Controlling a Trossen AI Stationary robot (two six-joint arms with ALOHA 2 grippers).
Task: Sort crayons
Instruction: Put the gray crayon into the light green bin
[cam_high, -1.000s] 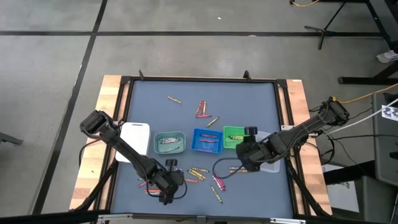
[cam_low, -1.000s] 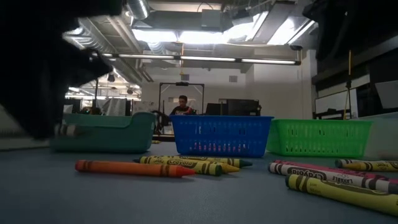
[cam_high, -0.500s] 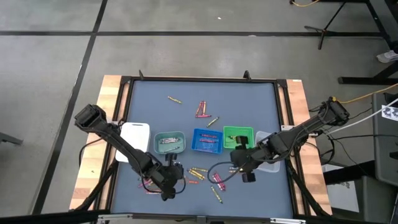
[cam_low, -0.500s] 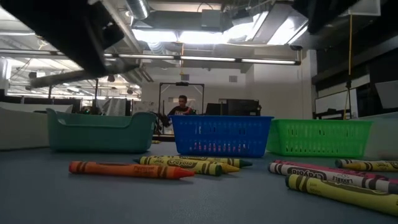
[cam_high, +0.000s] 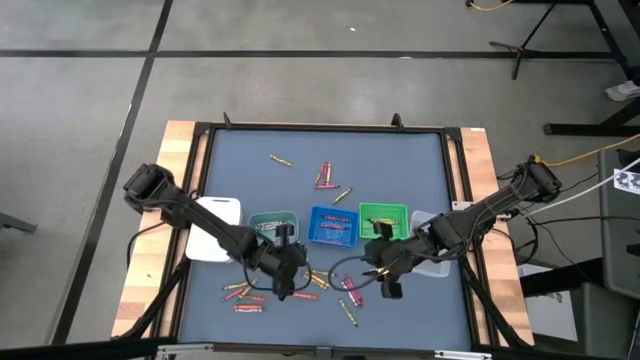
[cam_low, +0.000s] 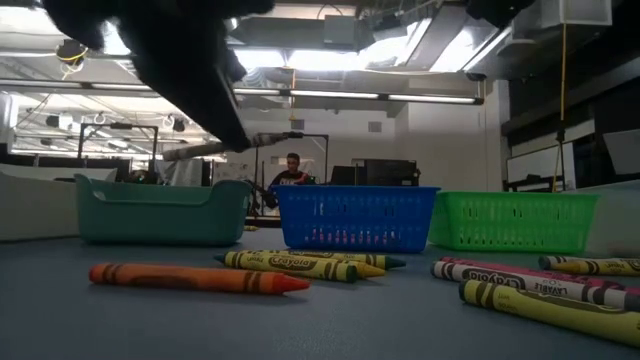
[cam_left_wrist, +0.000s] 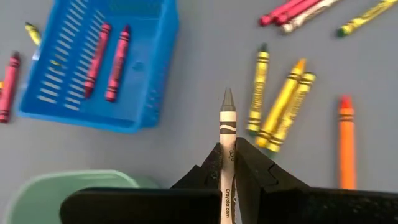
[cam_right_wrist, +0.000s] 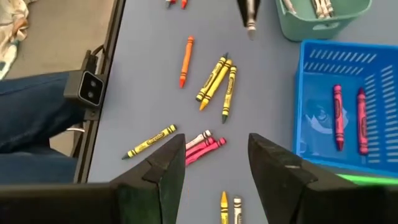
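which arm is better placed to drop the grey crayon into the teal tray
Left. The left gripper is shut on the grey crayon, and in the high view it hovers just beside the teal tray. The right gripper is open and empty, over loose crayons farther from that tray.

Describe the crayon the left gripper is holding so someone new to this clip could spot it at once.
Start at the teal tray and the blue tray in the row across the table's middle. Just in front of them, above the loose yellow crayons, the left gripper is shut on a grey crayon. It is the only crayon lifted off the table, and it is grey, unlike the yellow and orange ones nearby.
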